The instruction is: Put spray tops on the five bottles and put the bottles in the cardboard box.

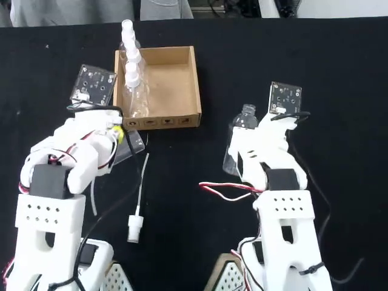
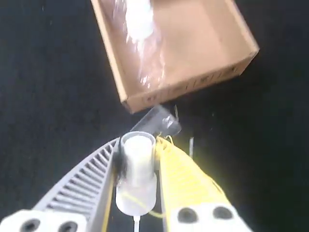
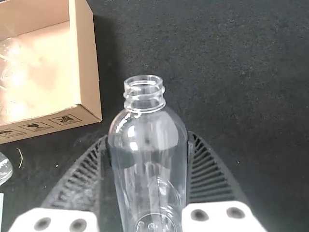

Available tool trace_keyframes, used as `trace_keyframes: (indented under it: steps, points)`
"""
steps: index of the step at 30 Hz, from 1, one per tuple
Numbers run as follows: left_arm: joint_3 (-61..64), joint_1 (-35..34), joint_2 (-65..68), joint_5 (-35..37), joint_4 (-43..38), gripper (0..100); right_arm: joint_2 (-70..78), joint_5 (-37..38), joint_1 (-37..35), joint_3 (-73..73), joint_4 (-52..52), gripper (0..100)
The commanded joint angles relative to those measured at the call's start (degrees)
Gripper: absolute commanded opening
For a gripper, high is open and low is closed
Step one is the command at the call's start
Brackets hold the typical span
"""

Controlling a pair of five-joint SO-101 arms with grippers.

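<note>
The cardboard box [image 1: 182,118] stands at the back of the black table. Clear bottles with white spray tops [image 1: 136,91] lie along its left side, one sticking out over the far wall. My left gripper [image 1: 115,134] [image 2: 137,145] sits just in front of the box's near left corner, shut on a white spray top [image 2: 136,169]. A topless clear bottle [image 1: 132,144] [image 2: 163,121] lies on the table right beside it. My right gripper [image 1: 241,136] [image 3: 147,140] is right of the box, shut on an open-necked clear bottle [image 1: 239,136] [image 3: 147,159] pointing toward the back.
A loose spray top with its long tube [image 1: 136,225] lies on the table between the arms, near the front. The box's right half [image 2: 203,43] has bare floor. Red and white cables [image 1: 224,191] trail from the right arm.
</note>
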Motion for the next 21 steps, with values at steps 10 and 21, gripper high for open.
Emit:
trace_keyframes:
  steps: [10, 21]
  points:
    - [-8.22, 2.68, -1.67, 8.26, -8.79, 3, -2.42, 0.70, -1.05, -0.84, 0.26, 5.7]
    - [-10.15, 2.77, -1.67, 14.95, -14.33, 3, -2.51, 3.78, -1.05, -0.75, 0.26, 5.7]
